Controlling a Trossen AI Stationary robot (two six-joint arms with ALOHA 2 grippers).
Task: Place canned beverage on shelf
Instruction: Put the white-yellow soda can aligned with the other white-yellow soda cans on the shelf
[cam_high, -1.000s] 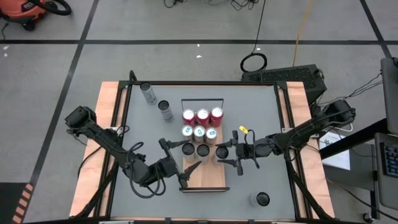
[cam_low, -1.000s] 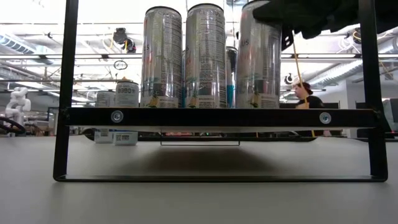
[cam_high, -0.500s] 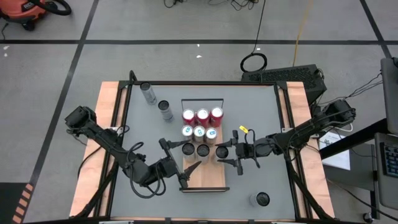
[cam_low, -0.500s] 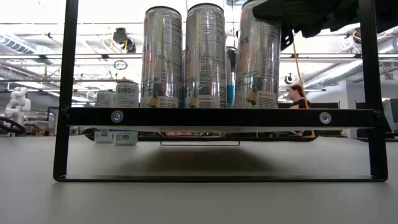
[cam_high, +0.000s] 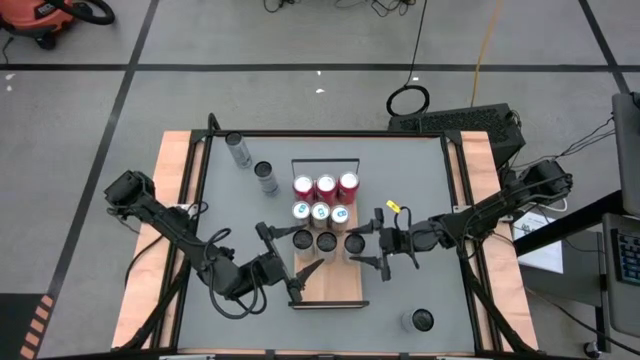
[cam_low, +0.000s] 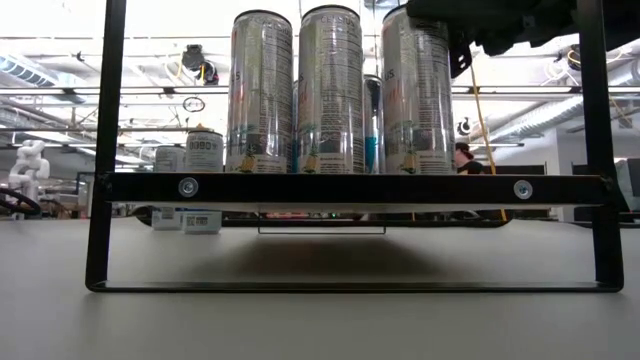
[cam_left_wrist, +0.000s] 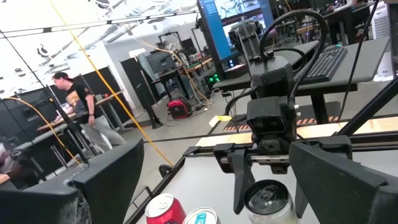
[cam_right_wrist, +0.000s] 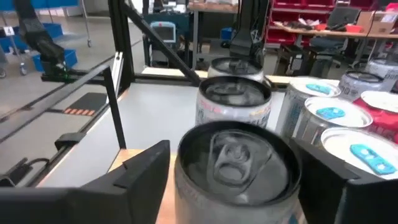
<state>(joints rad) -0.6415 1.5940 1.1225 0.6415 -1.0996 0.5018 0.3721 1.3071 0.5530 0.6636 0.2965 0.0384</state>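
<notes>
The shelf (cam_high: 335, 285) is a light-wood board on a black frame, with a wire rail (cam_high: 325, 162) at its far end. On it stand three rows of three cans. The silver canned beverage (cam_high: 356, 243) stands upright at the right end of the near row, seen close in the right wrist view (cam_right_wrist: 236, 165). My right gripper (cam_high: 364, 246) reaches in level from the table's right. It is open, with one finger on each side of this can, and a narrow gap shows at each finger (cam_left_wrist: 240, 180). My left gripper (cam_high: 303, 282) hovers open over the shelf's near left part and holds nothing.
Two silver cans (cam_high: 237, 150) (cam_high: 266, 177) stand on the grey table at the far left of the shelf, and one can (cam_high: 420, 320) stands near the right front corner. In the low view the shelf board (cam_low: 350, 188) sits raised on black legs. A person moves in the room behind.
In the low view the right-hand can of the near row has straightened and shifted slightly left. Its top rim is still partly covered by my right gripper. Both arms have stayed in place.
</notes>
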